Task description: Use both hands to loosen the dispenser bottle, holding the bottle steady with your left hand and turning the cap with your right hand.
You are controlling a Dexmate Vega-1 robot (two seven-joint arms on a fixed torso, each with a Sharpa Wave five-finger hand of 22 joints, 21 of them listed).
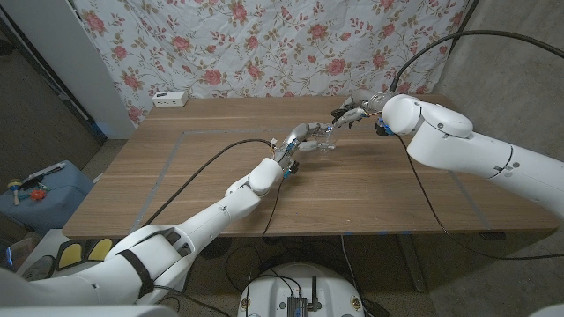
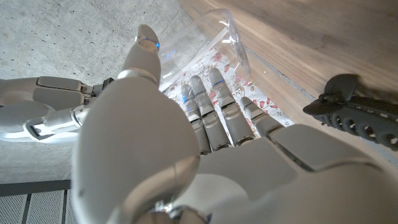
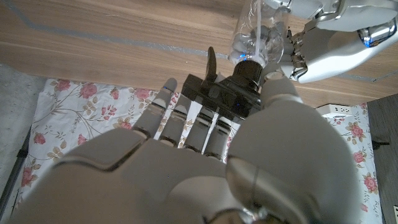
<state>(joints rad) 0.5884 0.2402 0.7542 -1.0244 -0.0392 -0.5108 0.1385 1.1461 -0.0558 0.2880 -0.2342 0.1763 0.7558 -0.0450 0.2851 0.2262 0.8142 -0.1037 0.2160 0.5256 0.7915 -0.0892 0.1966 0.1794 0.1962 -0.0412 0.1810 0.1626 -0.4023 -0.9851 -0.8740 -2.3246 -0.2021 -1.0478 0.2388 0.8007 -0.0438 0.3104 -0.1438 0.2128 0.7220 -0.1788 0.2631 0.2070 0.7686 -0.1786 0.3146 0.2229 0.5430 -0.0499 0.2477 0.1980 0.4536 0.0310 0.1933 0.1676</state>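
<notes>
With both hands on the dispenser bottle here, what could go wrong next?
The clear bottle is smooth; the left hand may let it spin or tip when torque comes. The right hand meets the dark pump cap mainly with thumb and fingertips, so it could slip. The left arm's cable might snag.

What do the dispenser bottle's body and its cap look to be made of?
Bottle body: seemingly clear plastic, glossy; the wood shows through and a thin tube is visible inside. Cap: black, likely moulded plastic with a duller sheen, though the robot hand partly hides it.
</notes>
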